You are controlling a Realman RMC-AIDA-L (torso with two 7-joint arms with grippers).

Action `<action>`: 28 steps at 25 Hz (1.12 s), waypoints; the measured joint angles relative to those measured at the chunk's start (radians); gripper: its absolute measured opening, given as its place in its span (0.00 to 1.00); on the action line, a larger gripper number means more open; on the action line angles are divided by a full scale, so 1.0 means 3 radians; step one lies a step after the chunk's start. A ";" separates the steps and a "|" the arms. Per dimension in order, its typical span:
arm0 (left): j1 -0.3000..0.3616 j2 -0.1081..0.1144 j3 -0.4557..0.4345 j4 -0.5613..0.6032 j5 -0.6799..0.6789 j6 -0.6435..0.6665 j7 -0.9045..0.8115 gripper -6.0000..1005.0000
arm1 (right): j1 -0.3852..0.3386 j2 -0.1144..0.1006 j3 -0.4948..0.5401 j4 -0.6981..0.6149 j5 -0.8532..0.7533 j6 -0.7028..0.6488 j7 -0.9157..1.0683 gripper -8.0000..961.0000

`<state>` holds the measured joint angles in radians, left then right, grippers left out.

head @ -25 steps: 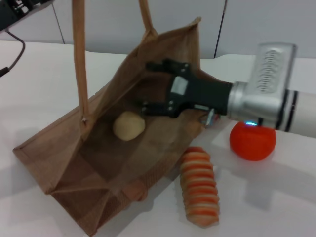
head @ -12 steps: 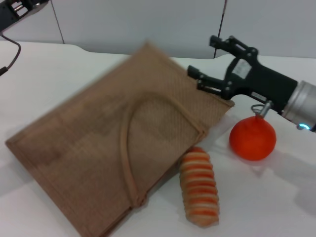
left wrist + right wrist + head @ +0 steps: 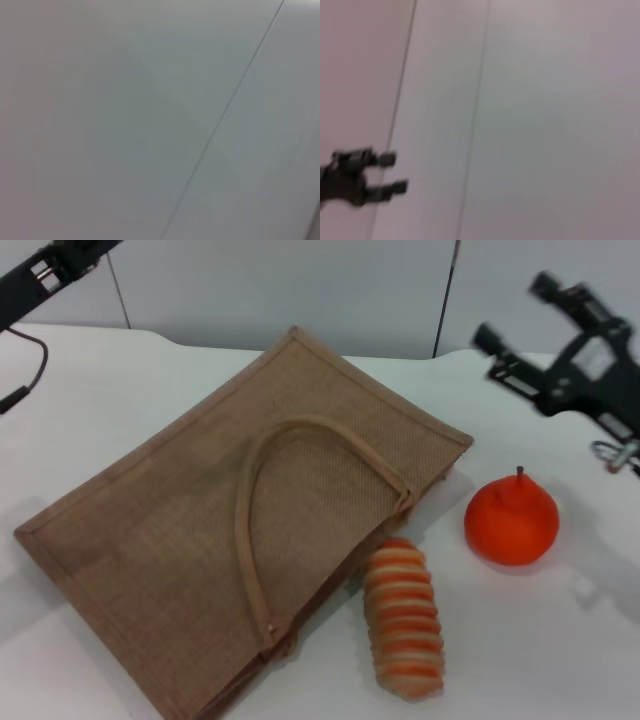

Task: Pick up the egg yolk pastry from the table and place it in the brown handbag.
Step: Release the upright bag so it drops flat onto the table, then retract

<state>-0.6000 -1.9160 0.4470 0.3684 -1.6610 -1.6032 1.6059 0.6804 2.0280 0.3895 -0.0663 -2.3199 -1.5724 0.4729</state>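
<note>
The brown handbag (image 3: 200,530) lies flat and closed on the white table, one loop handle (image 3: 250,490) resting on top. The egg yolk pastry is hidden from view. My right gripper (image 3: 511,310) is open and empty, raised above the table to the right of the bag's upper corner, clear of it. My left arm (image 3: 45,268) is at the far top left, away from the bag. My left gripper (image 3: 397,173) shows far off in the right wrist view with its fingers apart and nothing between them. The left wrist view shows only a bare wall.
An orange-striped bread roll (image 3: 403,618) lies against the bag's right front edge. A round orange fruit (image 3: 511,522) stands to the right of the bag, below my right gripper. A dark cable (image 3: 25,360) hangs at the far left.
The bag, held open by its handle with the pastry inside, has dropped flat and closed. My right gripper has pulled out of the bag and moved up and right.
</note>
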 joint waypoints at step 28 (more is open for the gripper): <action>0.0134 -0.0379 -0.0636 -0.0793 -0.0237 0.0692 0.3660 0.71 | -0.0586 0.0031 0.1322 0.0121 0.0002 -0.0261 -0.0422 0.92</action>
<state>-0.5599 -2.0298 0.2561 0.1307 -1.7322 -1.3956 2.7038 0.5045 2.0371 0.7862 -0.0299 -2.3194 -1.6507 0.3463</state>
